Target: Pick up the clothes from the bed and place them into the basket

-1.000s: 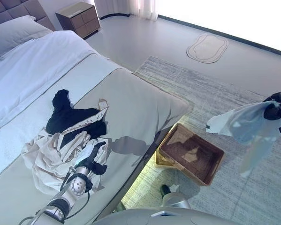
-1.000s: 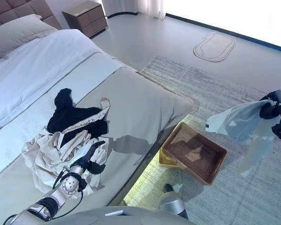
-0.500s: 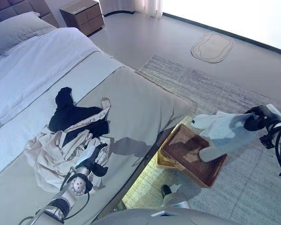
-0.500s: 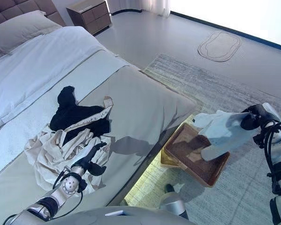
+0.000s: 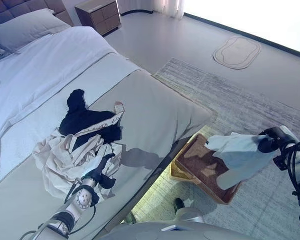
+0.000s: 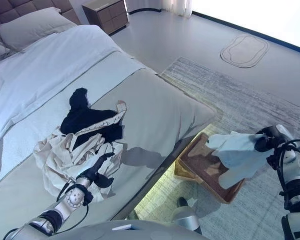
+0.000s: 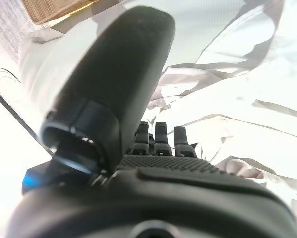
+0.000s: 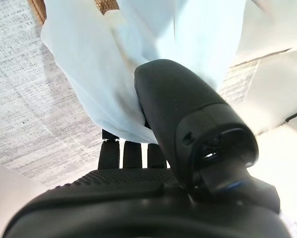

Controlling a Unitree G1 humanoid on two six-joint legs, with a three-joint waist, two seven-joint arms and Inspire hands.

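Observation:
My right hand (image 5: 269, 142) is shut on a light blue garment (image 5: 238, 158), its thumb (image 8: 188, 114) pinching the cloth (image 8: 138, 64). The garment hangs over the right half of a brown wicker basket (image 5: 195, 162) that stands on the rug beside the bed. On the bed (image 5: 155, 110) a black garment (image 5: 89, 122) lies against a crumpled heap of cream clothes (image 5: 64, 160). My left hand (image 5: 100, 172) hovers open above the near edge of that heap, and its straight fingers (image 7: 158, 139) are above the cream cloth (image 7: 227, 99).
A grey rug (image 5: 260, 107) covers the floor around the basket. A small oval mat (image 5: 237, 51) lies farther off. A pillow (image 5: 24, 27) and a wooden nightstand (image 5: 97, 12) are at the head of the bed.
My right hand has swung the light blue garment in from the right and down over the basket. The camera has shifted a little. The left hand has stayed above the heap.

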